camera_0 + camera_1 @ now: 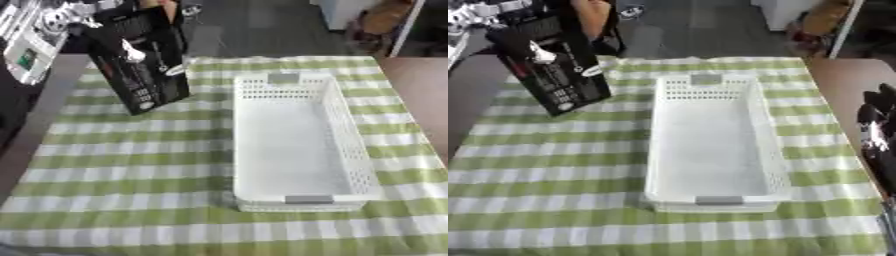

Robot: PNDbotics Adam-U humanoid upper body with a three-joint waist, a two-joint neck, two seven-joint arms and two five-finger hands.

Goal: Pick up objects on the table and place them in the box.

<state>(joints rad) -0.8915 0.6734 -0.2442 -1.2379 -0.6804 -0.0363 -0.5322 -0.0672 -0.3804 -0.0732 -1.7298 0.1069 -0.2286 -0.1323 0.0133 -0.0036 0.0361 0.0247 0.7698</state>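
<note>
I see a tall black cardboard box with white print (140,65) tilted over the far left part of the tabletop (122,170), which is covered by a green-and-white checked cloth. My left hand (61,22) comes in at the upper left corner and sits against the top of that black box, but it is a pale blur there, and I cannot tell whether its fingers are curled round the box or straight. The box leans with its top toward the left edge; its lower corner looks close to the cloth, though I cannot tell if it touches.

Just right of it lies the long white perforated plastic basket (350,145), with nothing inside. My right hand (877,130) rests at the right edge of the right eye view, dark fingers relaxed and pointing up, well apart from the basket.
</note>
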